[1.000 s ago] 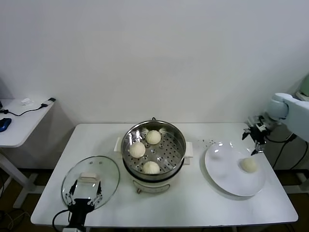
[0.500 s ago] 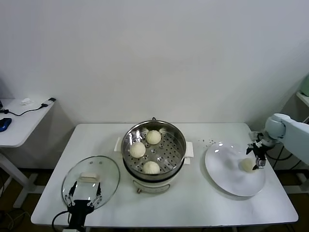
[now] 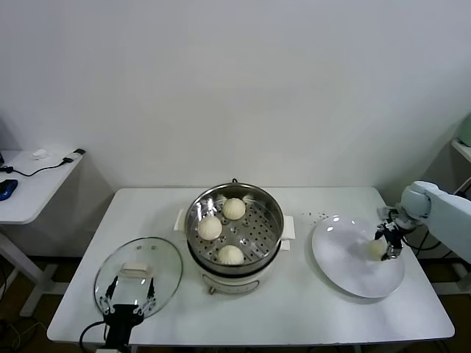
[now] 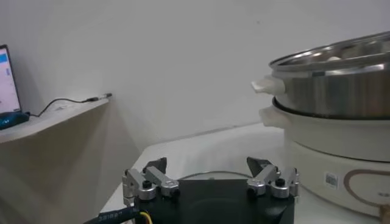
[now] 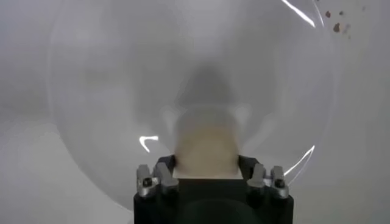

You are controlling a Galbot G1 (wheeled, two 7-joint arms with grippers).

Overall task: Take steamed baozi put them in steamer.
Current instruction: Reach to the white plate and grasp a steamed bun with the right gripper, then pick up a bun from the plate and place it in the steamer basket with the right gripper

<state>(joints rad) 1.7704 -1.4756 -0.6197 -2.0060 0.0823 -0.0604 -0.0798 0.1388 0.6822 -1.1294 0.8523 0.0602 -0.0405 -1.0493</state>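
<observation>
Right gripper [image 3: 388,243] fingers around baozi [image 5: 205,149] (on plate [image 3: 346,276])

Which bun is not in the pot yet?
The bun on the white plate, between the fingers of the right pincer. The other three buns already sit on the holey tray inside the steamer.

- You get bright, even, soft light over the white table [image 3: 316,309]; shadows stay faint.
- Glare streaks cross the plate [image 5: 79,91] ahead of the right gripper's fingers [image 5: 163,180].
- The baozi [image 5: 206,152] between those fingers is blurred, with a soft shadow beyond it.
- The steamer [image 4: 341,79] wall gleams, reasonably sharp.
</observation>
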